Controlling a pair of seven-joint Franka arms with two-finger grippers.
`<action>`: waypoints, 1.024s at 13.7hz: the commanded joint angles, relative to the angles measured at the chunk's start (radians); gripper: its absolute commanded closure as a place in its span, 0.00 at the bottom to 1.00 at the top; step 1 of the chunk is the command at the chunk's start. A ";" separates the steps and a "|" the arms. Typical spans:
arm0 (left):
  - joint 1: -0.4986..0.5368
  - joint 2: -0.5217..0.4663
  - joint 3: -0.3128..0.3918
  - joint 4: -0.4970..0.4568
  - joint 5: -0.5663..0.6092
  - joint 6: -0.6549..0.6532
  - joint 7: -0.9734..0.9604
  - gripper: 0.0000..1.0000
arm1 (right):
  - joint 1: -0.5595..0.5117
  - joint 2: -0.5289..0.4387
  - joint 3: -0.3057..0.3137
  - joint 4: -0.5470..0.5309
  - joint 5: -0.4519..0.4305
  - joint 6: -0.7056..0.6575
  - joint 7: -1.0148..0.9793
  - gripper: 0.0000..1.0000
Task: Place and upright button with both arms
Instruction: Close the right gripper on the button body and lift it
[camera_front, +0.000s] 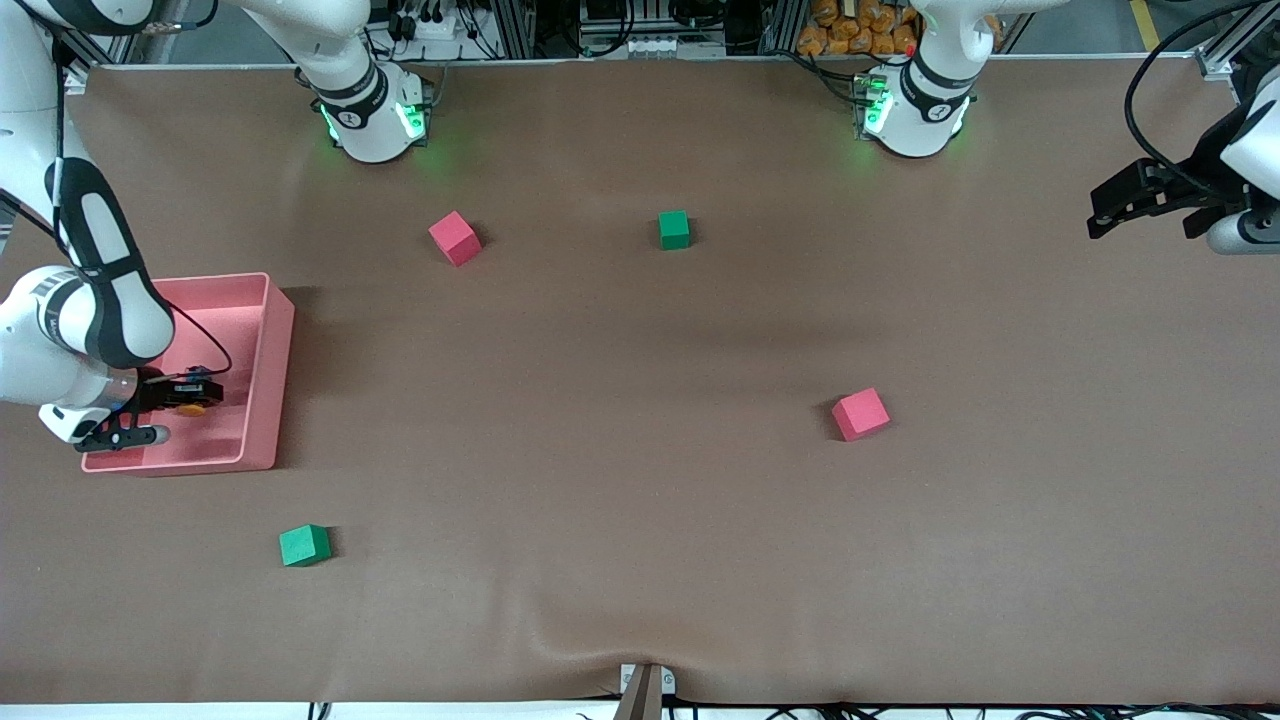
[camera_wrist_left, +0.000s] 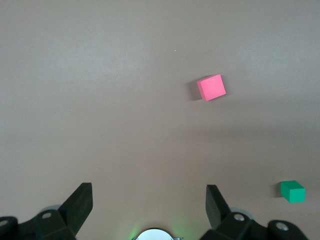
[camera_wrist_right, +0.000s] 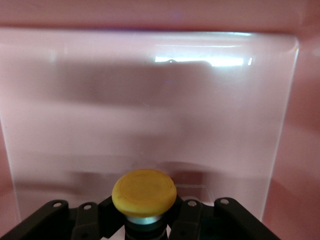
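The button (camera_front: 193, 408) has an orange cap and a black body. My right gripper (camera_front: 200, 392) is shut on it inside the pink bin (camera_front: 270, 340), at the right arm's end of the table. In the right wrist view the orange cap (camera_wrist_right: 144, 192) sits between my fingers (camera_wrist_right: 192, 212), with the bin's pink floor under it. My left gripper (camera_front: 1135, 205) is open and empty, up in the air over the left arm's end of the table. In the left wrist view its fingers (camera_wrist_left: 80, 202) stand wide apart above bare table.
Two pink cubes (camera_front: 455, 238) (camera_front: 860, 414) and two green cubes (camera_front: 674, 229) (camera_front: 304, 545) lie scattered on the brown table. The left wrist view shows one pink cube (camera_wrist_left: 211, 87) and one green cube (camera_wrist_left: 292, 191).
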 joint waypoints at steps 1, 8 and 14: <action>0.004 -0.001 -0.004 0.012 0.001 -0.015 -0.005 0.00 | -0.022 -0.012 0.018 0.021 0.014 -0.021 -0.043 1.00; 0.007 -0.009 -0.004 0.010 -0.001 -0.013 -0.018 0.00 | 0.000 -0.020 0.022 0.243 0.014 -0.315 -0.031 1.00; 0.005 -0.003 -0.004 0.010 0.001 -0.012 -0.018 0.00 | 0.144 -0.050 0.030 0.447 0.017 -0.626 0.199 1.00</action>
